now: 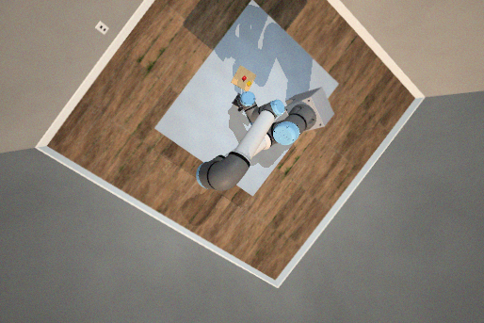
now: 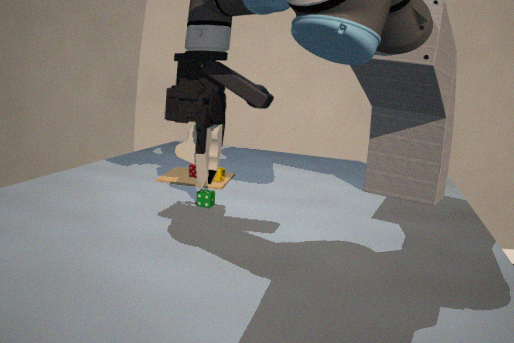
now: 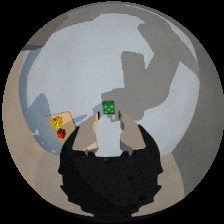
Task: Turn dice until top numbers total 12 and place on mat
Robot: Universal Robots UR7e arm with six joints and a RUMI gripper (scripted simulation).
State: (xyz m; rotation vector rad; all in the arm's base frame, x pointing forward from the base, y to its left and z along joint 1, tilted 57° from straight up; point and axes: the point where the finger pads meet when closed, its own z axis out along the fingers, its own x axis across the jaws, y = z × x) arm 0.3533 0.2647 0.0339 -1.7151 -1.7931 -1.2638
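Observation:
A green die [image 2: 205, 199] sits flat on the light blue table top, just in front of the tan mat [image 2: 195, 177] and off it. A red die [image 2: 192, 171] and a yellow die [image 2: 220, 174] sit on the mat. My gripper [image 2: 201, 184] points straight down, its fingertips just above the green die and slightly behind it. The fingers stand partly open with nothing between them. In the wrist view the green die [image 3: 109, 107] lies just beyond the fingertips, and the mat [image 3: 61, 127] lies to the left. In the overhead view my wrist [image 1: 247, 98] hides the green die.
The arm's grey pedestal [image 2: 410, 107] stands at the back right of the table. The table [image 1: 241, 91] sits on a wooden floor. The arm's broad shadow falls across the table in front of the green die.

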